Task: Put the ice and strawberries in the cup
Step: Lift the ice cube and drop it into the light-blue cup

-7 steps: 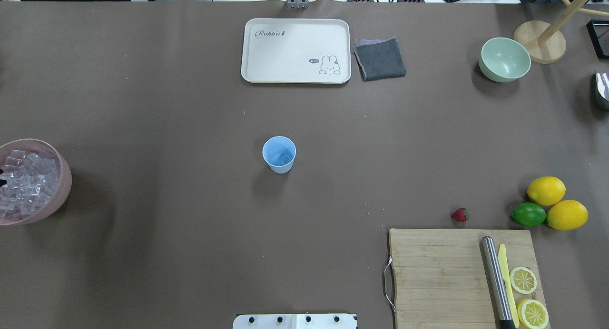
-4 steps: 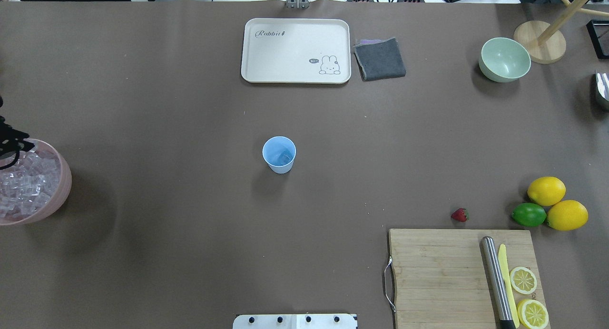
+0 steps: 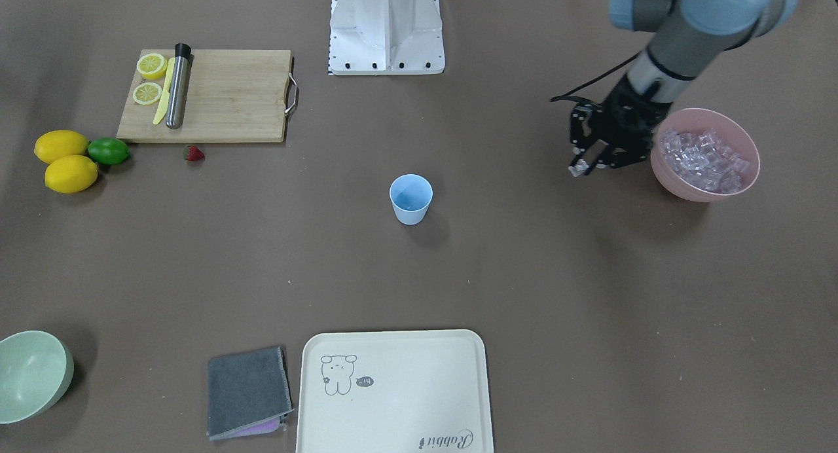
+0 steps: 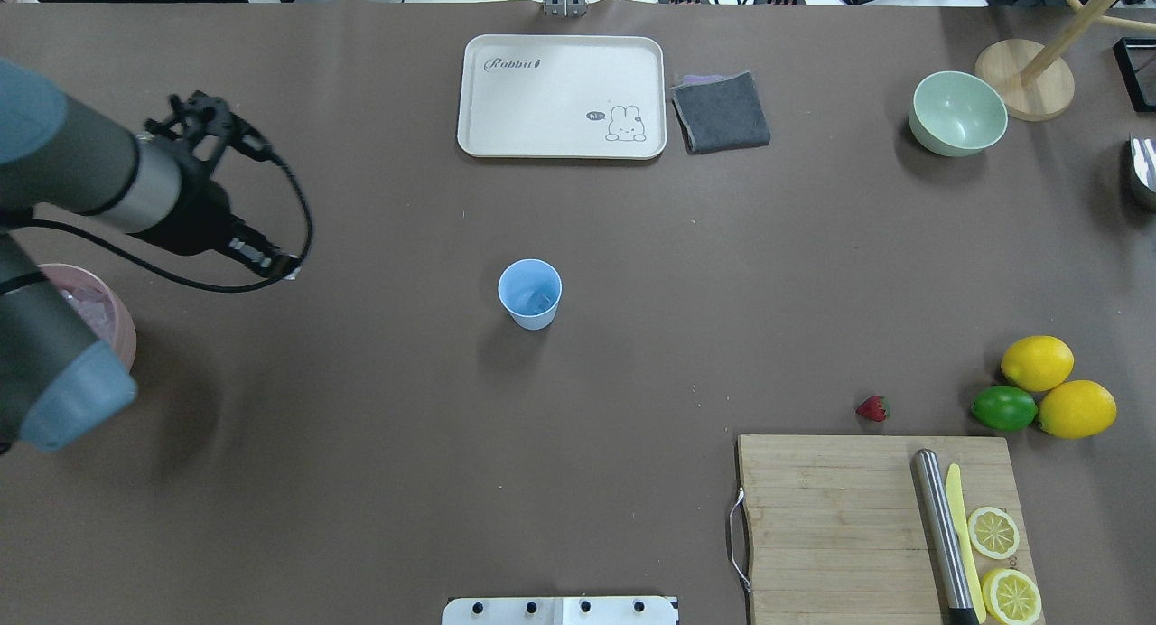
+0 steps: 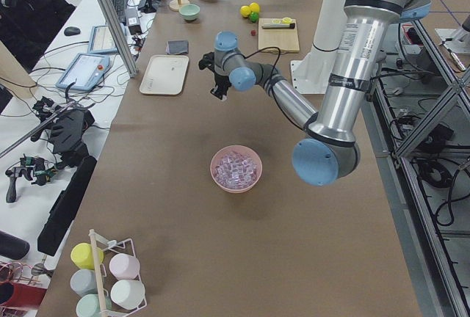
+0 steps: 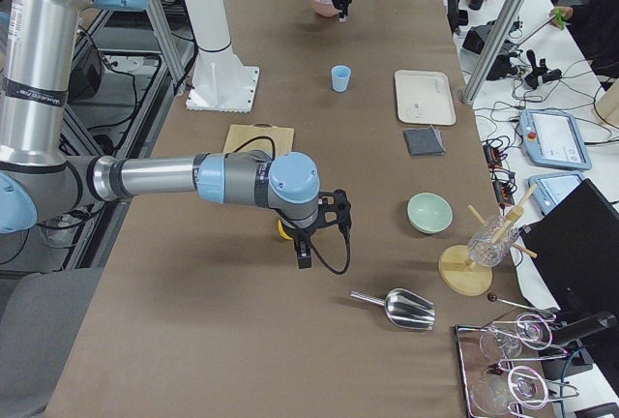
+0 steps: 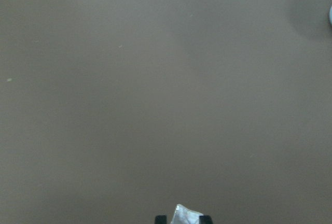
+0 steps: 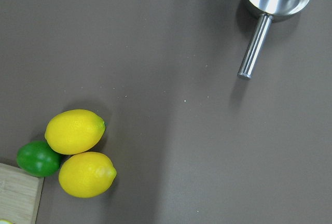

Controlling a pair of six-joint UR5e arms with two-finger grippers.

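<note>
one ice cube sits clamped, seemingly only by its edges, in the left gripper, near the pink bowl and well apart from the cup. risk: the slick cube could slip from the thin grip and fall short. right gripper: empty; whether open or closed cannot be told.

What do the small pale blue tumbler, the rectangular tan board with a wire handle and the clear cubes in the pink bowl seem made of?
The pale blue tumbler looks like plastic: thin, matte, evenly coloured wall. The tan board looks like wood or bamboo: parallel strips and grain show. The clear cubes are glassy, faintly lilac: ice or acrylic, the look leaves it open.
</note>
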